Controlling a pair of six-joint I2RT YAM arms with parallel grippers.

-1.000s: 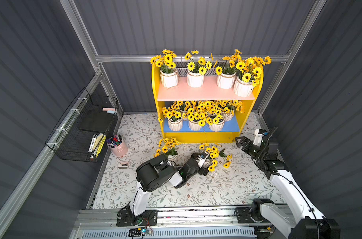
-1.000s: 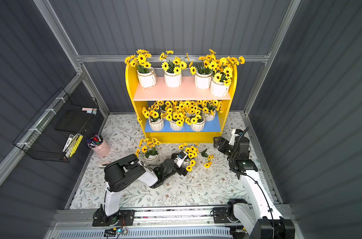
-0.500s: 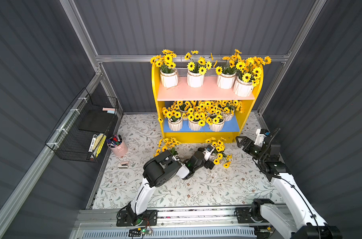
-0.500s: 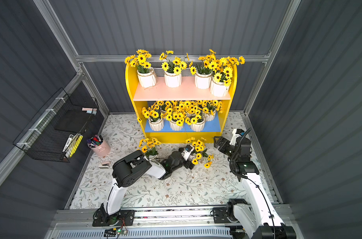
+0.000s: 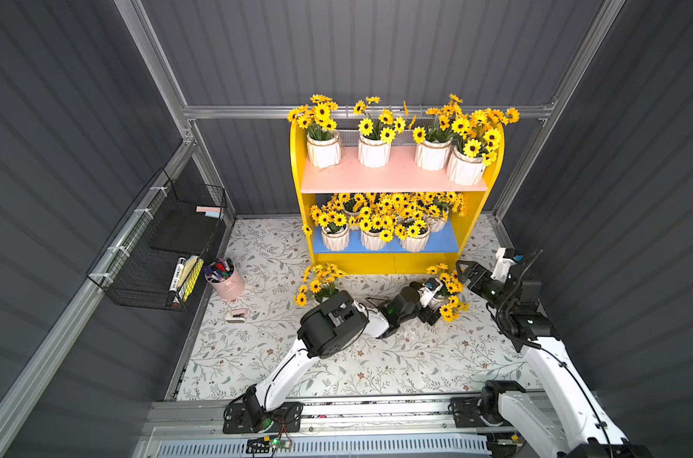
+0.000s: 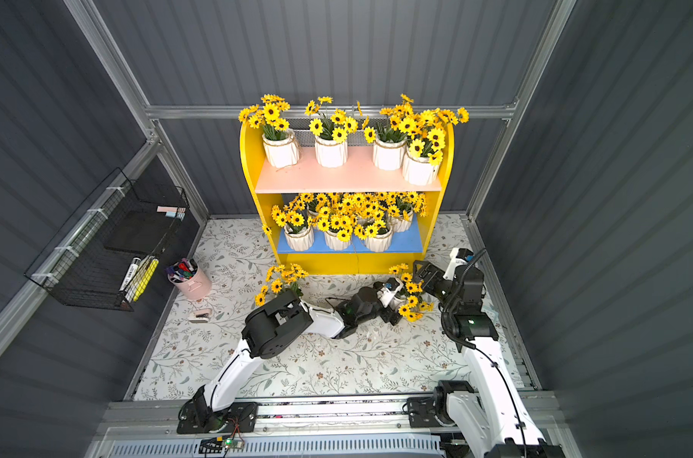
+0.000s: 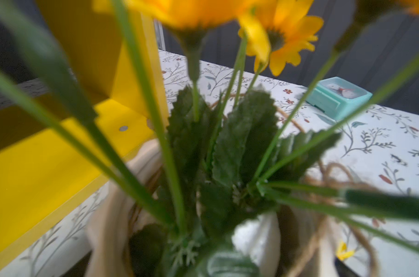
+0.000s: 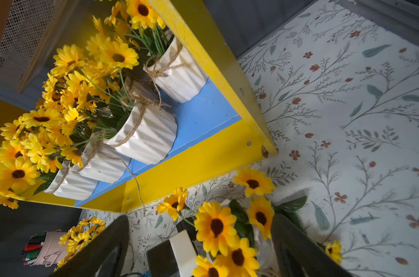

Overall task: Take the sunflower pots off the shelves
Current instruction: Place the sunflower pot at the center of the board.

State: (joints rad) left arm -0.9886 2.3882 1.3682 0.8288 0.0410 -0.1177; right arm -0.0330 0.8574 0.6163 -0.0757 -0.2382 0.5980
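The shelves (image 5: 392, 180) (image 6: 349, 180) have yellow sides, a pink upper board and a blue lower board (image 8: 199, 115). Several sunflower pots (image 5: 372, 150) stand on the pink board and several more (image 8: 146, 134) crowd the blue one. Another pot (image 5: 321, 283) stands on the floor by the shelves' left front corner. My left gripper (image 5: 436, 304) (image 6: 392, 302) is shut on a sunflower pot (image 5: 450, 287) (image 7: 227, 148) low by the right front corner. My right gripper (image 8: 201, 239) (image 5: 470, 275) is open, its fingers (image 8: 297, 249) wide on either side of that pot's flowers (image 8: 215, 227).
A pink cup of markers (image 5: 226, 282) and a small white object (image 5: 237, 316) sit on the floral floor at left. A black wire rack (image 5: 158, 246) hangs on the left wall. A teal box (image 7: 338, 96) lies on the floor near the right wall.
My left gripper has carried its pot from mid-floor rightward and toward the shelves' right front corner, up to my right gripper. The right arm has shifted only slightly.
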